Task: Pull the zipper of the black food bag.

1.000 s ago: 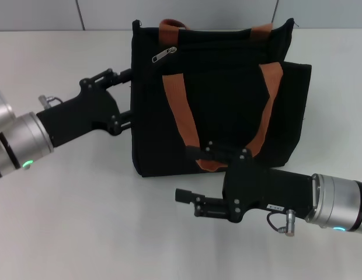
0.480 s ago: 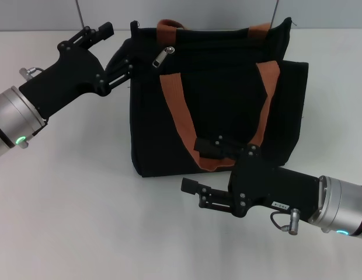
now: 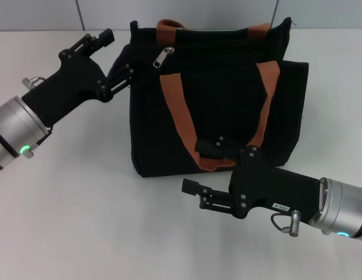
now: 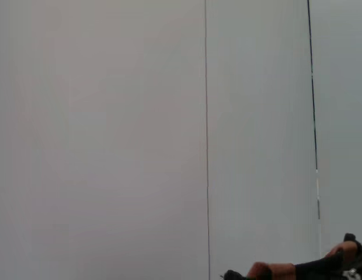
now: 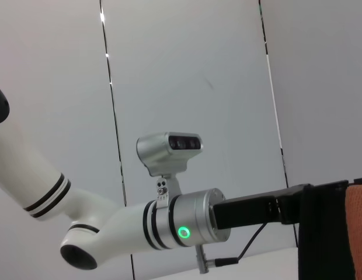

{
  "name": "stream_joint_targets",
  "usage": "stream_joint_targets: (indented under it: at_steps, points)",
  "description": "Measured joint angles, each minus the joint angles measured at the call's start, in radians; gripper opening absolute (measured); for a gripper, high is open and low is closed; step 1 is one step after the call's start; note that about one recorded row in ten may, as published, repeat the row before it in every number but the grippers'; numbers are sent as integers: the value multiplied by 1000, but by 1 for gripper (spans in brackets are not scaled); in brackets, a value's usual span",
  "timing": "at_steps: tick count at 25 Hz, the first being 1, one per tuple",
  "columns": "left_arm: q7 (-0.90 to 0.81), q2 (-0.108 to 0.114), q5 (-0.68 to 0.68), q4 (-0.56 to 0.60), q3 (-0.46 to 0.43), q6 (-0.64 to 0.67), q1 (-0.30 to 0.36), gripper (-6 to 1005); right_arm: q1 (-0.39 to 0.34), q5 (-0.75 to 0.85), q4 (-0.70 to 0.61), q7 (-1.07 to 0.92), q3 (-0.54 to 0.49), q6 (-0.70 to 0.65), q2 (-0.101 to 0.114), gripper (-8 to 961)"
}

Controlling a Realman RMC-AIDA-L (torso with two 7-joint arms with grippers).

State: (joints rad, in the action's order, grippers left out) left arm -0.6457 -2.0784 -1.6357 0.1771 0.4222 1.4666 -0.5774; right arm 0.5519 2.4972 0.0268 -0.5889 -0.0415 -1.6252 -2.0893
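Note:
The black food bag [image 3: 222, 87] stands in the middle of the table with one rust-brown handle [image 3: 174, 111] hanging down its front. The silver zipper [image 3: 164, 56] sits near the bag's upper left corner, on the zip line. My left gripper [image 3: 118, 52] is open beside that corner, left of the zipper and apart from it; its lower finger touches the bag's left edge. My right gripper [image 3: 192, 165] is open at the bag's lower front edge; one finger [image 3: 207, 146] lies over the bottom of the handle loop. A bag handle [image 4: 274, 269] shows in the left wrist view.
The white table [image 3: 82, 216] extends around the bag, with a grey panelled wall [image 3: 41, 14] behind it. The right wrist view shows my left arm [image 5: 187, 224], its wrist camera [image 5: 169, 151] and the bag's edge [image 5: 321, 233].
My left gripper rose from the bag's left side to its upper left corner, then dropped slightly. My right gripper moved a little closer to the bag's front. The bag shifted slightly.

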Motion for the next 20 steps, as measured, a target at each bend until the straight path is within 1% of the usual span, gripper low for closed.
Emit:
stream_joint_targets:
  at_steps: [4, 5, 8, 10, 17, 20]
  points:
    - [29, 0, 0, -13, 0, 15, 6, 702, -5, 0, 2, 0, 0, 0, 0, 758]
    - [85, -1, 9, -42, -4, 35, 14, 702, -8, 0, 3, 0, 0, -1, 0, 758]
    - [107, -1, 19, -58, -8, 39, 16, 699, -10, 0, 3, 0, 0, -2, 0, 758]
    - [106, -1, 21, -60, -5, 40, 16, 507, -17, 0, 3, 0, 0, -5, 0, 758]
    - [104, -2, 20, -61, -1, 48, 17, 293, -25, 0, 5, 0, 0, -8, 0, 758]
    - [98, -2, 20, -61, -1, 54, 19, 159, -26, 0, 10, 0, 0, -8, 0, 758]
